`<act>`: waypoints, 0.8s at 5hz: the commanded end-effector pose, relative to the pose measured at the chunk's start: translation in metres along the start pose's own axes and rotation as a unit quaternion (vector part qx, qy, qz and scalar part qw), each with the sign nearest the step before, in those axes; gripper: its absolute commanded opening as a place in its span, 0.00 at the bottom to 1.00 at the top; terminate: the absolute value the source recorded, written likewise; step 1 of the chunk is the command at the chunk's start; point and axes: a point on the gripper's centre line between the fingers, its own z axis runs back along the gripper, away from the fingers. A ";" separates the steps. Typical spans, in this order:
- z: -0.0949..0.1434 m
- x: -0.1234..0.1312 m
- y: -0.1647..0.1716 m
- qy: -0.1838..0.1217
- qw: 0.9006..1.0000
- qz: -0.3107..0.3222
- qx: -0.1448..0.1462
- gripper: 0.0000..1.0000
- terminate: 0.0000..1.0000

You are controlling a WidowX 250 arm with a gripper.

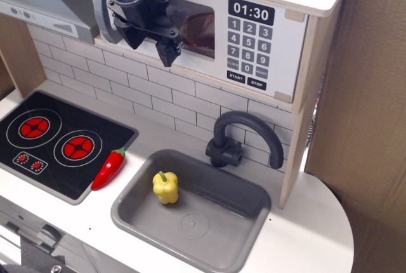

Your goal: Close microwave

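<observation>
The toy microwave [250, 44] sits at the top of the play kitchen, its black keypad reading 01:30. Its white door, with a clear window [198, 28] and a grey bar handle [103, 19] at the left edge, lies nearly flush with the front. My gripper [152, 46] hangs right in front of the left part of the door and hides it. The two dark fingers [169, 54] are spread apart with nothing between them. I cannot tell whether they touch the door.
A grey range hood [44, 0] is left of the microwave. Below are a black stove [54, 139], a red chili pepper [109, 167], a grey sink [247, 222] holding a yellow bell pepper [165, 187], and a dark faucet [238, 136]. A cardboard wall [368, 95] stands on the right.
</observation>
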 end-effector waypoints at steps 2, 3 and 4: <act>0.037 -0.027 -0.033 0.081 0.995 0.059 0.028 1.00 0.00; 0.045 -0.044 -0.042 0.107 0.992 0.066 0.024 1.00 0.00; 0.045 -0.044 -0.042 0.107 0.992 0.066 0.024 1.00 0.00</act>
